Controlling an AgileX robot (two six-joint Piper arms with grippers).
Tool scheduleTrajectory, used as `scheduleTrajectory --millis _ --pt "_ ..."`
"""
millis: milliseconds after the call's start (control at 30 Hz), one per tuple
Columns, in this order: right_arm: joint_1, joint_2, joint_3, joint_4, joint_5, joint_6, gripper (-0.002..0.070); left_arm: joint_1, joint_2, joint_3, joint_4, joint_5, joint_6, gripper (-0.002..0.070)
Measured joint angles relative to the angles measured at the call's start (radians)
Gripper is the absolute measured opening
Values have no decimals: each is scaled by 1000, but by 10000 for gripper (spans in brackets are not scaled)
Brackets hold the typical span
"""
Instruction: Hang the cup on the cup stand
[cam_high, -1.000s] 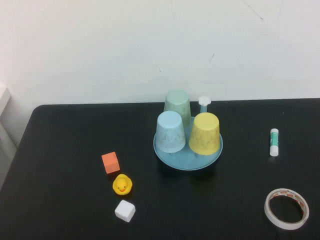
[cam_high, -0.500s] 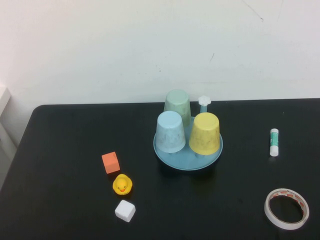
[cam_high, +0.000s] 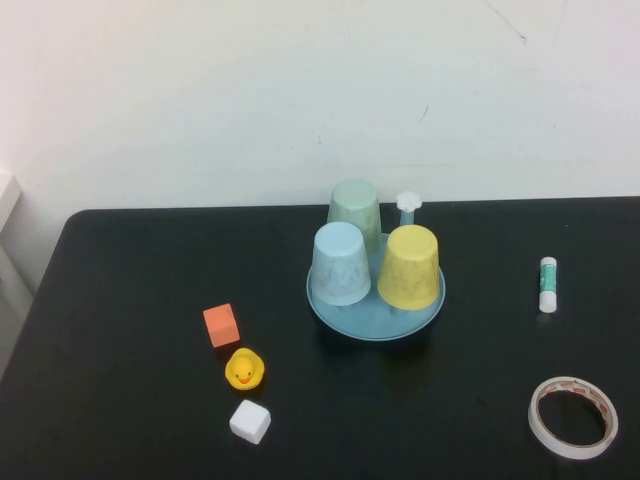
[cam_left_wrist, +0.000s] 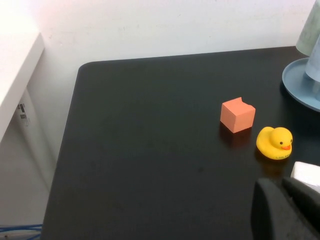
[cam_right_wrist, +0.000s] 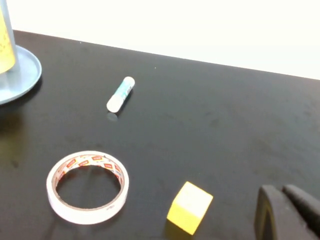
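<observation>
Your left gripper (cam_left_wrist: 287, 210) shows only as dark finger tips at the edge of its wrist view, low over the black table (cam_high: 120, 400) near the robot's side; the tips sit close together, and it is closed. Your right gripper (cam_right_wrist: 290, 212) shows the same way in its wrist view, over the table's right portion; it too is closed. Neither gripper appears in the high view, and neither holds anything you can see.

Nearest on the left: small white cube (cam_high: 250, 421), then the yellow rubber duck (cam_high: 244, 369) just behind it, then the orange foam cube (cam_high: 221, 325). All three stand apart from each other in a short row.

Nearest on the right: a small yellow block (cam_right_wrist: 190, 207), seen only in the right wrist view, and near it the roll of clear tape with red print (cam_high: 573, 417), lying flat. Farther back lies the white glue stick with green label (cam_high: 548, 284).

Centre, farther still: the round teal-blue plastic cup stand (cam_high: 345, 315). The plain yellow tapered plastic cup (cam_high: 410, 266) sits upside down over a post on the stand's right side. Just beside it, the light blue cup (cam_high: 340, 263), also inverted. Behind both, the pale green cup (cam_high: 355, 212), inverted. One white flower-shaped knob (cam_high: 408, 203) stands bare at the back right.
</observation>
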Motion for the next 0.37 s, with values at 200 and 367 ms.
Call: scheduleTrajectory --millis 200,367 --pt "-4 0 0 0 0 102 0 0 0 0 0 0 0 -1" --pt "-23 0 0 -14 2 122 0 0 0 0 0 0 0 -1"
